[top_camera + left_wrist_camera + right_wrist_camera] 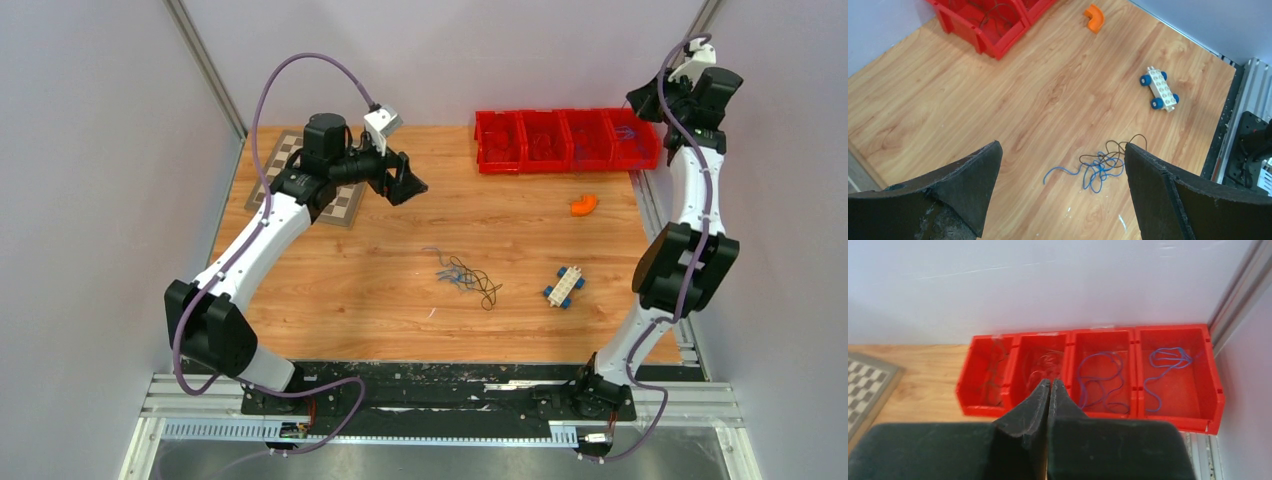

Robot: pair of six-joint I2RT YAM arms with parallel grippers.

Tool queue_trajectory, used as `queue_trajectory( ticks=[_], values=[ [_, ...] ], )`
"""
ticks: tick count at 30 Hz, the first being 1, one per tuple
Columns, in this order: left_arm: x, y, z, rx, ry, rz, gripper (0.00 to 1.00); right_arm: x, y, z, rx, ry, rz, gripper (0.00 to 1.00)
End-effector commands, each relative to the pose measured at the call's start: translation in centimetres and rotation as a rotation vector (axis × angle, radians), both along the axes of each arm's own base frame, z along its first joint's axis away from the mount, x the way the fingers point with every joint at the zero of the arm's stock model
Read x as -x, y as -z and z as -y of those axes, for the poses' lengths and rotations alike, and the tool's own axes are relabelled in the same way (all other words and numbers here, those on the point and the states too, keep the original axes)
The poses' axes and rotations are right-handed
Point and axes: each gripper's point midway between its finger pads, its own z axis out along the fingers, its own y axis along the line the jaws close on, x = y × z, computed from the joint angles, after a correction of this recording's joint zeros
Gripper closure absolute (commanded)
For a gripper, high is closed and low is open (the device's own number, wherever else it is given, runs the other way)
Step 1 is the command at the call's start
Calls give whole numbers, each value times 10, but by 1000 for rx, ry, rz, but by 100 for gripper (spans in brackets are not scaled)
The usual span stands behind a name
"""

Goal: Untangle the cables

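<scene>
A tangle of cables (465, 277), one blue and one dark brown, lies loose on the wooden table near its middle. In the left wrist view the tangle (1103, 167) sits below and between my fingers, close to the right one. My left gripper (408, 185) (1062, 147) is open and empty, held above the table behind the tangle and slightly to its left. My right gripper (648, 100) (1049, 382) is shut and empty, high over the red bins (560, 166). The bins hold blue-purple cables (1098, 380) (1165, 362), a dark one (993, 370) and a reddish one (1045, 365).
An orange curved piece (583, 205) (1094, 17) lies in front of the bins (983, 410) (993, 45). A white toy car with blue wheels (565, 286) (1159, 89) sits right of the tangle. A checkerboard mat (340, 205) (865, 385) lies at the back left, under the left arm.
</scene>
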Motion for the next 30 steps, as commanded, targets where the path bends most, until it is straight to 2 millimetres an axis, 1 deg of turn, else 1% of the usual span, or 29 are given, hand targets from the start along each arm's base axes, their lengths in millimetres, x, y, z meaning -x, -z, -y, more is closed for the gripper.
queue_trajectory(
  ticks=[1,3,6,13,17,20,23,26,28,30],
  values=[
    [-9,-8,-10,13,-36,20,0,-40,7,26,36,119,8,100],
    [-12,-9,-13,20,-51,9,0,-57,10,26,40,128,21,100],
    [-15,-7,-18,23,-61,-1,0,-80,17,20,29,116,45,100],
    [-19,-4,-26,19,-83,-19,0,-123,48,14,-7,130,94,100],
    [-21,-2,-31,13,-97,-28,0,-144,67,5,8,138,101,100],
    [-23,0,-34,12,-105,-36,0,-155,64,-3,14,137,152,100],
    [-23,2,-37,10,-110,-48,0,-164,67,-7,36,153,192,100],
    [-23,4,-40,5,-116,-57,0,-171,76,-4,65,191,227,99],
    [-21,5,-41,0,-116,-61,0,-176,87,1,71,214,216,99],
    [-21,6,-45,-5,-121,-64,0,-177,101,3,69,224,191,95]
  ],
)
